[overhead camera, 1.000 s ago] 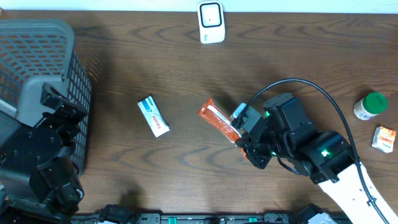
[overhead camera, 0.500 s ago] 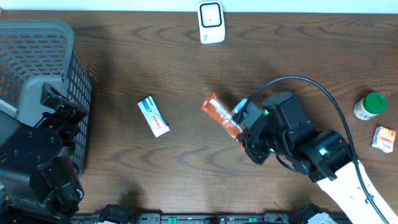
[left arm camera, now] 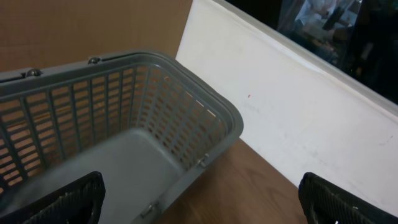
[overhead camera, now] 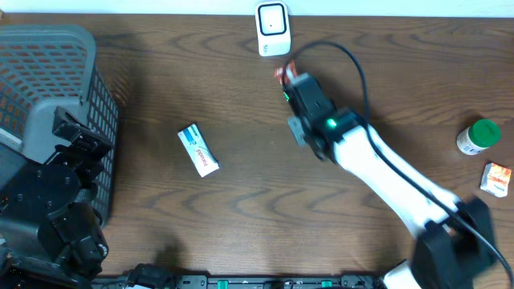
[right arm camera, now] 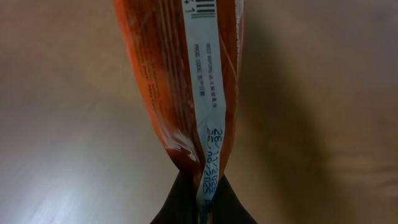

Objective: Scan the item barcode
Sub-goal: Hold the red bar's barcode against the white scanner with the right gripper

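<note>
Orange packet [right arm camera: 165,81] in hand beside the scanner [overhead camera: 272,29]; scan apparently not yet made.
Basket [overhead camera: 48,56] at the table's 9 o'clock edge, left gripper [left arm camera: 200,186] above it, jaws wide, holding nothing. Small box [overhead camera: 197,150] at 9 o'clock of centre. Right gripper [right arm camera: 200,198], clamped on the packet's crimped end, holds it just off the scanner's 5 o'clock. Pickup looks done, carry still under way; left, as I judge, is facing the barcode [right arm camera: 199,9] to the scanner. Packet: glossy orange film, white seam strip with printed date, barcode at the far end, partly out of frame.
</note>
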Controlling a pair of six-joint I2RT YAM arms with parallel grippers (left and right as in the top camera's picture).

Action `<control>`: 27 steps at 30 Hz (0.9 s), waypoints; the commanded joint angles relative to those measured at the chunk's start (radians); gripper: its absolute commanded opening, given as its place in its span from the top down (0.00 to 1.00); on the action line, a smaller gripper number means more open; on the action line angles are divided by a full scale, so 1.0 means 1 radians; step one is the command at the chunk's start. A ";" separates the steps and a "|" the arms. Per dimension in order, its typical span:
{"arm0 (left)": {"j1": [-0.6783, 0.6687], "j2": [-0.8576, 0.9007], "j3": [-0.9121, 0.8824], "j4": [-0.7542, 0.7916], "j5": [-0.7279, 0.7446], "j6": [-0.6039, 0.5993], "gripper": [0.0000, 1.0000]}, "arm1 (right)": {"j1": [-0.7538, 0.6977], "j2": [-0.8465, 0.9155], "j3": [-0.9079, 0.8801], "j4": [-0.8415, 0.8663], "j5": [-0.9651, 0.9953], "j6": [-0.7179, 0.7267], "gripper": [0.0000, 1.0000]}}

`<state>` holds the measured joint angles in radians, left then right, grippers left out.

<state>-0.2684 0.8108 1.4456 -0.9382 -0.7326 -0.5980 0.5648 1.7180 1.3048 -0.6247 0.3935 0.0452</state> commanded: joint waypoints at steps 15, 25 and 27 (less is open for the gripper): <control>0.006 0.000 -0.003 0.000 -0.013 0.013 0.00 | -0.063 0.548 0.378 1.030 0.735 -1.088 0.99; 0.006 0.000 -0.003 0.000 -0.013 0.013 0.00 | -0.076 0.830 0.391 1.465 0.695 -1.693 0.99; 0.006 0.000 -0.003 0.000 -0.013 0.013 0.00 | -0.080 0.874 0.406 1.518 0.697 -1.733 0.99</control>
<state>-0.2684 0.8108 1.4456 -0.9382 -0.7326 -0.5980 0.4976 2.5481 1.6749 0.8555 1.0752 -1.5166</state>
